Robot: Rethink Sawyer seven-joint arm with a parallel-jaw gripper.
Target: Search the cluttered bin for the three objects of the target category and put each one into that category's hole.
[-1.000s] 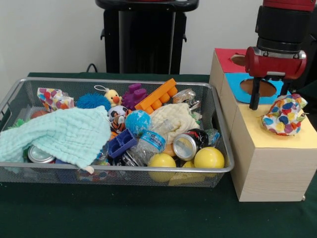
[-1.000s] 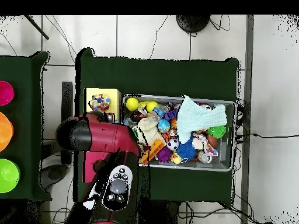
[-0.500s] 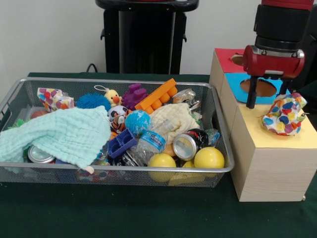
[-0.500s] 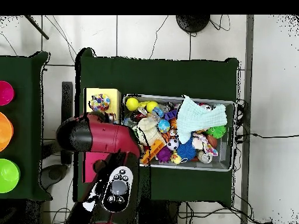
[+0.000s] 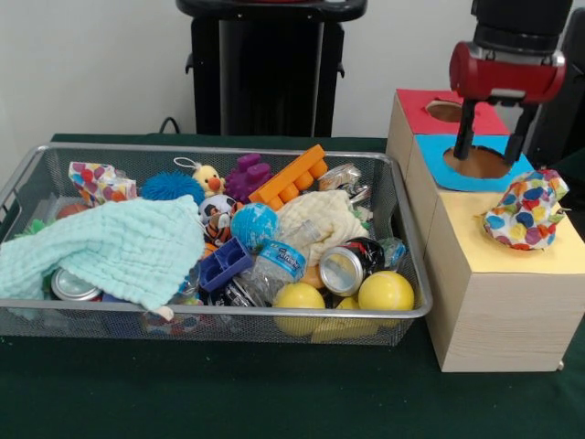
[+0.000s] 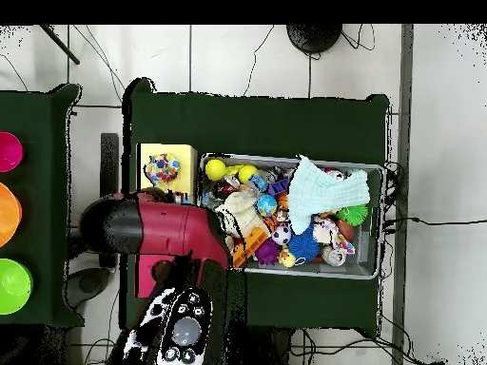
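The wire bin [image 5: 402, 229] sits crammed with toys and cans just beside the wooden box [image 5: 498, 306]. Above the box's blue hole [image 5: 480, 163] hangs the gripper [image 5: 491, 151], fingers spread and empty. The spotted paper wad [image 5: 525, 212] lies on the box's yellow section.

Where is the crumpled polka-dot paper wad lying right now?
In the front view, the polka-dot paper wad sits on the wooden box's yellow top, right of the wire bin.
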